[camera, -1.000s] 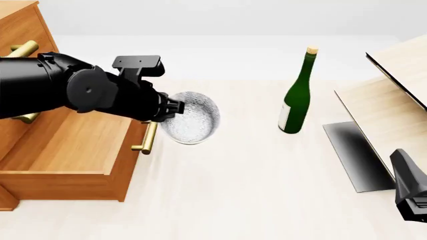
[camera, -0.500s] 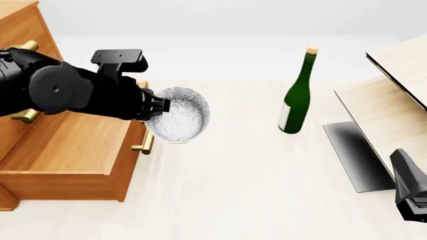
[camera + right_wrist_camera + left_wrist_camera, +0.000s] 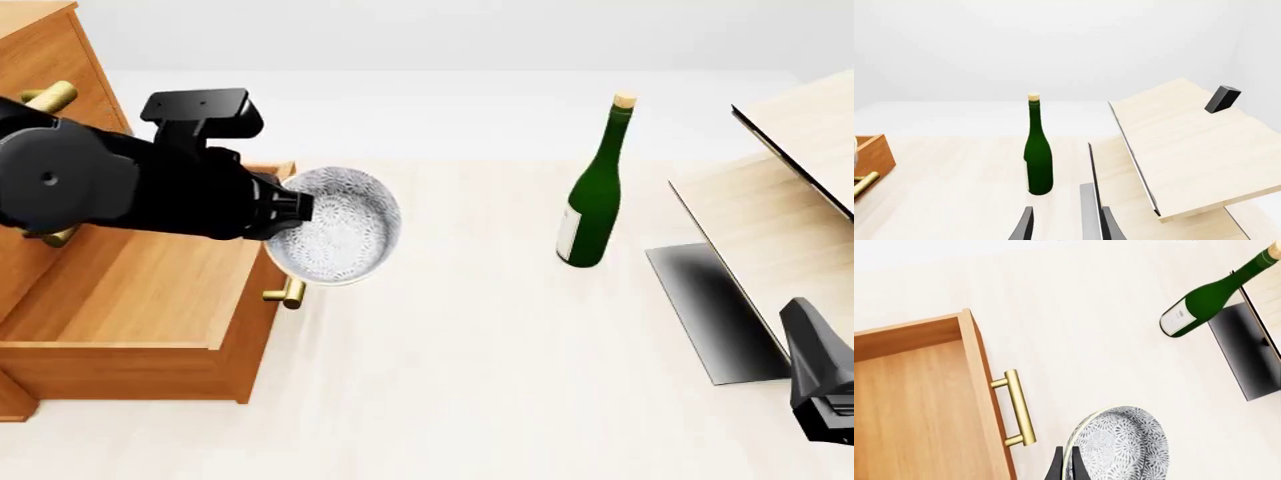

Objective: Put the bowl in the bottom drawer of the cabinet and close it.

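1. The black left gripper (image 3: 1066,465) pinches the rim of the white, blue-grey speckled round bowl (image 3: 336,228), held over the pulled-out orange-brown wooden bottom drawer's (image 3: 134,300) brass-handled front edge.
2. The right gripper (image 3: 1062,225) hangs with its fingers parted, holding nothing.

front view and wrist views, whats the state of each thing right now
bottom drawer: pulled open, nothing inside
bowl: held in the air, tilted, above the drawer's handle end
left gripper: jaws shut on the bowl's rim
right gripper: jaws open, holding nothing
bottle: upright, corked
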Robot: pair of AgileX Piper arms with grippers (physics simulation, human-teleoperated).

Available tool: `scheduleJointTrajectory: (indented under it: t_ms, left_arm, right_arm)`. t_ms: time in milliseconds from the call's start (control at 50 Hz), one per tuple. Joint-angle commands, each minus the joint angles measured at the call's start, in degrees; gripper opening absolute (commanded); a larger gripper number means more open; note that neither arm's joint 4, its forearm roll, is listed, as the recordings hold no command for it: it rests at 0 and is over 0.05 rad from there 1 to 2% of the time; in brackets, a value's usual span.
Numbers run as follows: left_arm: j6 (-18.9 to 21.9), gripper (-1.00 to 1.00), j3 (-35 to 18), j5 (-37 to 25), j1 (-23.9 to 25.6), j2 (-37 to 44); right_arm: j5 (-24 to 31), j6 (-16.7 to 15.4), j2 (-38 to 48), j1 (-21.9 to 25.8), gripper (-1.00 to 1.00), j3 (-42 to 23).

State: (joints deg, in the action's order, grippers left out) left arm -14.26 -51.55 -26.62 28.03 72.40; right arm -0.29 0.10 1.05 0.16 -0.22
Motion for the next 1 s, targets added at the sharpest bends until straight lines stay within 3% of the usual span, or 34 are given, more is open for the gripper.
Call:
scheduleJointTrajectory:
  t_ms: [20, 540, 1000]
  left_arm:
    - [-0.1, -1.0, 1.1, -0.9, -1.3, -1.7]
    - [0.0, -1.0, 1.7, -2.9, -3.9, -5.7]
    - [1.1, -1.0, 2.4, -4.1, -9.1, -9.4]
  right_arm:
    - [0.0, 0.0, 0.0, 0.0, 1.0, 0.0]
    - [0.0, 0.0, 0.0, 0.0, 1.0, 0.0]
    - [0.0, 0.0, 0.0, 0.0, 1.0, 0.0]
